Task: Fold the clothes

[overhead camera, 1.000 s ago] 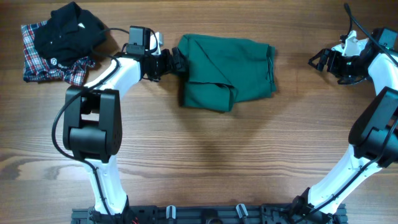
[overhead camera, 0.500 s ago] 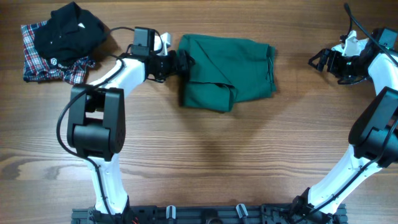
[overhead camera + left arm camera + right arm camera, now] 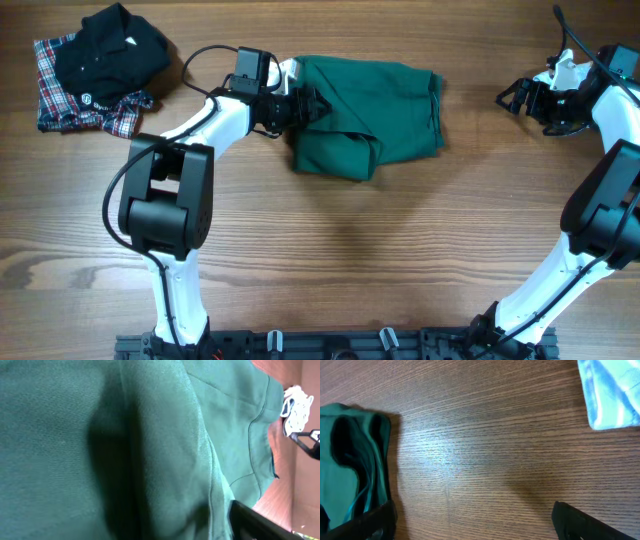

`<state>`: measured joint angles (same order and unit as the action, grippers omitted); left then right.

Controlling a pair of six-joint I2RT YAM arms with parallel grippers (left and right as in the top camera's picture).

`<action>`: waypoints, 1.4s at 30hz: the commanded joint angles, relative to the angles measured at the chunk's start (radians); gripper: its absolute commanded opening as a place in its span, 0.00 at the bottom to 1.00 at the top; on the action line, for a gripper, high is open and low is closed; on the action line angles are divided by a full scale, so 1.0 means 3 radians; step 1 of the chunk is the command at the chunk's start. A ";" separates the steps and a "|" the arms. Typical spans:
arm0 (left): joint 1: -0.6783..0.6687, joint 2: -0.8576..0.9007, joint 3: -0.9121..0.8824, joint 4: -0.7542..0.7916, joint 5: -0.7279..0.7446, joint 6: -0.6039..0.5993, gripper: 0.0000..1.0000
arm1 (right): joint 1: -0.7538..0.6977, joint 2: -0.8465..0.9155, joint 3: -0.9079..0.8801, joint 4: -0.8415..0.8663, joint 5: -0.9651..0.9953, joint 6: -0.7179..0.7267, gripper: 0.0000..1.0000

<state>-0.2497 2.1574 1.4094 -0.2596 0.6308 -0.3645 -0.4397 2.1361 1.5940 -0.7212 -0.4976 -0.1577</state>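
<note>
The clothes, one dark green garment [image 3: 370,110], lie partly folded at the middle back of the table. My left gripper [image 3: 308,103] is pushed onto the garment's left edge, jaws apart. In the left wrist view green fabric [image 3: 125,445] fills the frame and only one black finger [image 3: 255,522] shows, at the lower right; the other is hidden. My right gripper [image 3: 512,97] hovers open at the far right over bare wood, well apart from the garment. Its two fingers [image 3: 380,520] stand wide with nothing between them [image 3: 480,525]. The garment's right edge [image 3: 350,460] shows at that view's left.
A black shirt lying on a red-blue plaid shirt [image 3: 95,65] sits at the back left corner. A small pale blue-white cloth [image 3: 615,392] lies near my right gripper. Wooden tabletop [image 3: 330,250] stretches in front of the garment.
My left gripper has slid right, from beside the garment's left edge onto the fabric. The right arm has not moved.
</note>
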 commanded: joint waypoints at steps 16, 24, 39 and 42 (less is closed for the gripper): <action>0.0130 0.0032 0.0038 0.0107 -0.0009 0.0057 0.53 | 0.0017 0.0062 0.0052 -0.0018 -0.0090 0.0009 1.00; 0.0167 -0.0017 0.0042 0.0108 -0.0200 0.0070 0.53 | 0.0017 0.0062 0.0052 -0.0019 -0.0090 0.0009 1.00; 0.0128 -0.0191 0.0042 0.0022 -0.0273 0.0146 0.16 | 0.0017 0.0062 0.0052 -0.0031 -0.0090 0.0008 1.00; 0.0102 -0.0206 0.0042 -0.0011 -0.0272 0.0145 0.12 | 0.0015 0.0062 0.0052 -0.0031 -0.0090 0.0008 1.00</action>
<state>-0.2050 2.1380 1.4094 -0.2543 0.5514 -0.3443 -0.4397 2.1361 1.5940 -0.7292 -0.4976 -0.1577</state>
